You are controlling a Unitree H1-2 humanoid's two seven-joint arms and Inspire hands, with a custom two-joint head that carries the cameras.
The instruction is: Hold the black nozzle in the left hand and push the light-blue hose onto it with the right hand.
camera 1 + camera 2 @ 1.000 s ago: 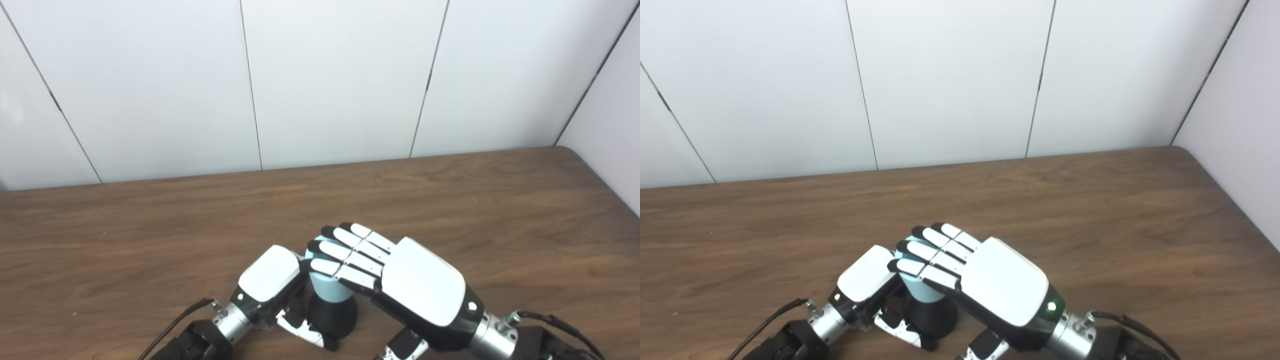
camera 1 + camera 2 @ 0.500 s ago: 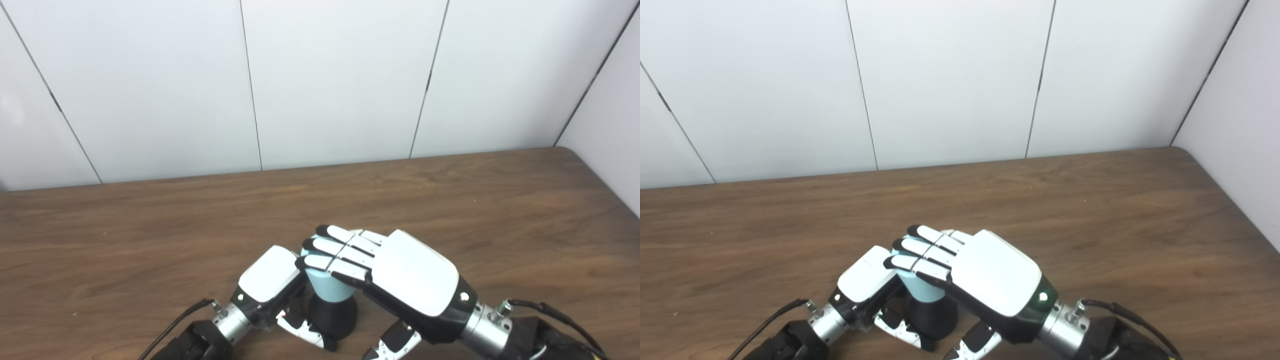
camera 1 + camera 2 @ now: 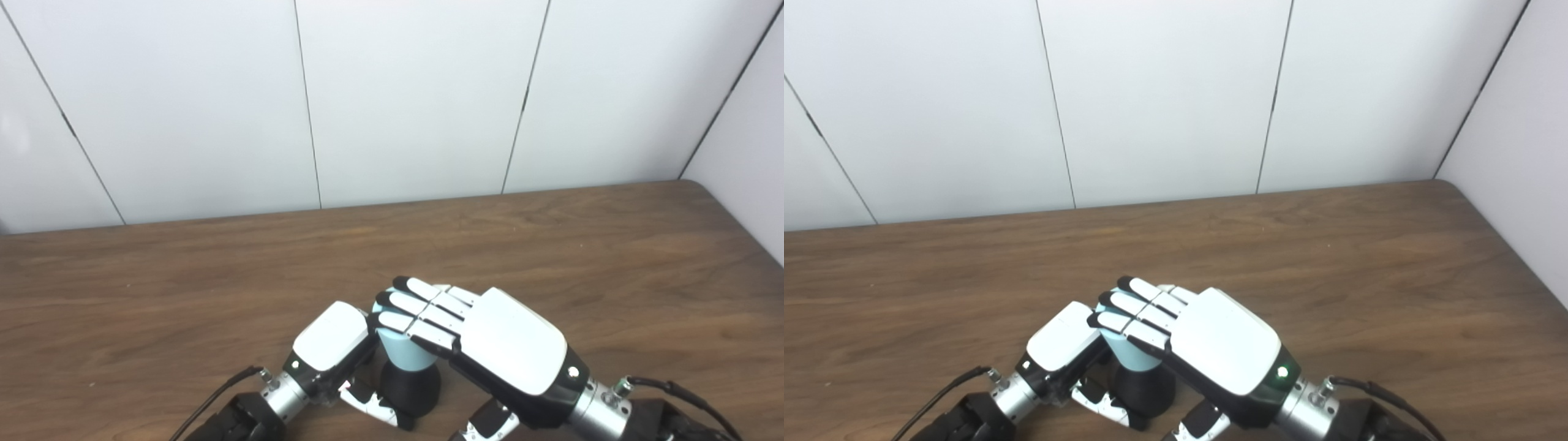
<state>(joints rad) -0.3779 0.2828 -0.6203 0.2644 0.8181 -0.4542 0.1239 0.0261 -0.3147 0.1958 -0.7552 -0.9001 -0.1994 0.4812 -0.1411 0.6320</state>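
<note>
A black nozzle [image 3: 409, 389] stands upright on the table near the front edge, with a short light-blue hose [image 3: 401, 353] seated on top of it. My left hand [image 3: 331, 337] is shut on the nozzle from the left, its thumb curling round the base. My right hand [image 3: 490, 343] reaches in from the right, palm down. Its straight fingers [image 3: 416, 306] lie flat across the top of the hose and hide its upper rim. The right thumb hangs free below the palm and grips nothing.
The brown wooden table [image 3: 184, 294] stretches away to a white panelled wall [image 3: 398, 92] at the back. Its right edge runs along a side wall [image 3: 1519, 153]. Black cables [image 3: 208, 398] trail from both wrists at the bottom edge.
The right hand slid a little left over the hose top, then eased back right; its fingers now lie lower and flatter on the hose. The left hand kept its hold.
</note>
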